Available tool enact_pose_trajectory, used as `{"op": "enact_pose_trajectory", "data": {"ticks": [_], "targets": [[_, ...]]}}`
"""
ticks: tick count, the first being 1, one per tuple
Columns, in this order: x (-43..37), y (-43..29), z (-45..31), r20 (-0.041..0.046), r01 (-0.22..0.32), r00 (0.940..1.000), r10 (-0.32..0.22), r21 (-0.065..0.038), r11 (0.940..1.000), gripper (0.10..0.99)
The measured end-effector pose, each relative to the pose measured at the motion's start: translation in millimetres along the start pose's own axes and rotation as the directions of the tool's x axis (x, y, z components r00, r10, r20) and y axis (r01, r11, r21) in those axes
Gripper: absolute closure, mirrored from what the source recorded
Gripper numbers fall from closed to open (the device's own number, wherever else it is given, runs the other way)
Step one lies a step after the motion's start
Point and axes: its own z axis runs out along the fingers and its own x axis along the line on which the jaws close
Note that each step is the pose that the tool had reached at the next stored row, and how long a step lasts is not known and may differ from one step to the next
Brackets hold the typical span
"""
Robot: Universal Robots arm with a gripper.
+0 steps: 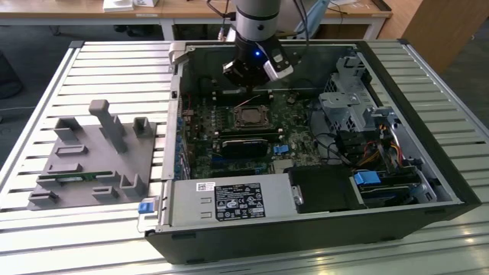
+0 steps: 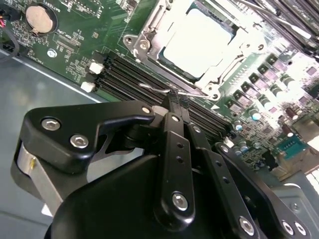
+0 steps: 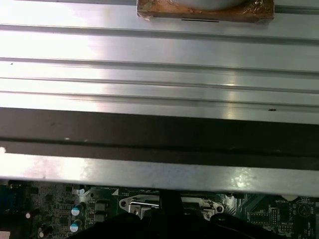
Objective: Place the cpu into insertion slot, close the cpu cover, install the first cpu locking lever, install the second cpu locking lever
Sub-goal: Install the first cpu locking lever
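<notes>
In the second wrist view the cpu (image 2: 199,42) lies flat in the insertion slot (image 2: 172,69), its pale silvery top showing through the window of the cpu cover (image 2: 225,74), which lies down around it. A thin wire locking lever (image 2: 155,88) runs along the socket's near edge. My gripper (image 2: 175,97) is shut with nothing between its fingers, and the tips rest right at that lever's hooked end. In the exterior view the gripper (image 1: 246,86) hangs over the far side of the insertion slot (image 1: 251,116) inside the open computer case.
A black heatsink-like block (image 1: 244,146) lies just in front of the socket. The labelled power supply (image 1: 229,200) sits nearer still. Drive cages (image 1: 351,97) and cables (image 1: 359,149) fill the exterior view's right. A grey fixture (image 1: 91,154) stands on the slatted table at the left. Memory slots (image 2: 129,79) border the lever.
</notes>
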Motion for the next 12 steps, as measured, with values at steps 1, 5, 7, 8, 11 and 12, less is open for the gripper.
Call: {"op": "enact_pose_trajectory", "data": {"ticks": [1, 5, 7, 8, 11, 12], "targets": [[-1.1, 0.1, 0.7, -0.0001, 0.000, 1.0000, 0.000, 0.000, 1.0000, 0.980], [-4.2, 0.8, 3.2, -0.0001, 0.000, 1.0000, 0.000, 0.000, 1.0000, 0.980], [-5.1, 0.9, 4.3, 0.0000, 0.000, 1.0000, 0.000, 0.000, 1.0000, 0.980], [-5.5, 0.9, 4.7, 0.0000, 0.000, 1.0000, 0.000, 0.000, 1.0000, 0.980], [-7.0, 0.9, 6.3, 0.0000, 0.000, 1.0000, 0.000, 0.000, 1.0000, 0.980], [-7.6, 0.9, 6.8, -0.0001, 0.000, 1.0000, 0.000, 0.000, 1.0000, 0.980]]}}
